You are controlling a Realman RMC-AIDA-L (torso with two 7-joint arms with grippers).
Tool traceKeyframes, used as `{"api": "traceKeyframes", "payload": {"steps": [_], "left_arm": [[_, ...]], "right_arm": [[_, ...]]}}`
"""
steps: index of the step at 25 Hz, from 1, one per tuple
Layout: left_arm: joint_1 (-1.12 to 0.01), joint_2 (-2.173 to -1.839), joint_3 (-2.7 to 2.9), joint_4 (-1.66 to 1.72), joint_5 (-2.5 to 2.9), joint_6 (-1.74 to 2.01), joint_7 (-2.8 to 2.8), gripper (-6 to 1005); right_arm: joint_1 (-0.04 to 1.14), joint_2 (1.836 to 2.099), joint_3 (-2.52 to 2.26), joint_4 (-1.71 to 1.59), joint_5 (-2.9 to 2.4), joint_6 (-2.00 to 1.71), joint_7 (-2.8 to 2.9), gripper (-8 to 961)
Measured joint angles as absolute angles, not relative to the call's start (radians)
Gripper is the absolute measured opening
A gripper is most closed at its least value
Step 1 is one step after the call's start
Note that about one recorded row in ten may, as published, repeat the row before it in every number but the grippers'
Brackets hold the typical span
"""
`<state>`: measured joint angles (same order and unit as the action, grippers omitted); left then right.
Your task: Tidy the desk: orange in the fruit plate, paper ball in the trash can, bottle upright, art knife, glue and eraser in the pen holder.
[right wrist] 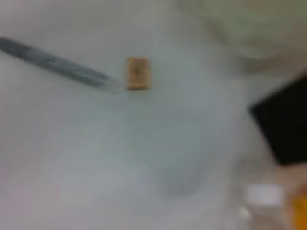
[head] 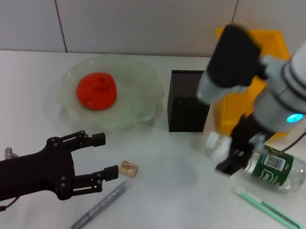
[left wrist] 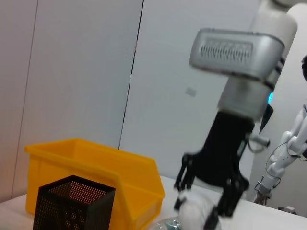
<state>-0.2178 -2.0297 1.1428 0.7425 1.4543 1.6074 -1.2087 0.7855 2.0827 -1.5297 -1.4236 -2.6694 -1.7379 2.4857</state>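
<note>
Left gripper: the black left gripper (head: 100,156) hovers low at the near left of the plain white desk (head: 179,198), fingers spread, holding nothing.
Glue: the thin silver-grey pen-shaped glue stick (head: 100,205) lies flat on the desk just below that gripper; not yet stowed.
Eraser: the tiny tan rectangular eraser (head: 129,168) lies beside the glue's tip; not yet stowed.
Art knife: the slim mint-green art knife (head: 269,210) lies at the near right; not yet stowed.
Bottle: the clear plastic bottle (head: 266,165) with white cap and green label lies on its side.
Right gripper: the right gripper (head: 238,150) is by the bottle's neck, fingers closed on the white paper ball.
Pen holder: the black mesh square pen holder (head: 187,102) stands mid-desk; its inside is not readable.
Orange: the red-orange bumpy orange (head: 96,91) sits in the pale green scalloped fruit plate (head: 143,101); done.
Trash can: the bright yellow rectangular trash can (head: 235,106) is largely hidden by the right arm.
Paper ball: white, held in the right gripper; not yet binned.
</note>
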Motion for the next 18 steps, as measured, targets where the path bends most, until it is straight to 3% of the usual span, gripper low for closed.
{"api": "traceKeyframes", "payload": {"steps": [9,18], "left_arm": [[-0.219,-2.026,1.143,0.728,1.454,1.607,-1.205,808],[-0.226,-2.027,1.144,0.719,1.454,1.61,-1.204,808]], "right_arm": [[0.694,2.085,-1.464,-1.631,-2.908,-1.691,2.5,612],[0.642,2.082,-1.445,-1.413,-2.909,-1.292,2.477,650]]}}
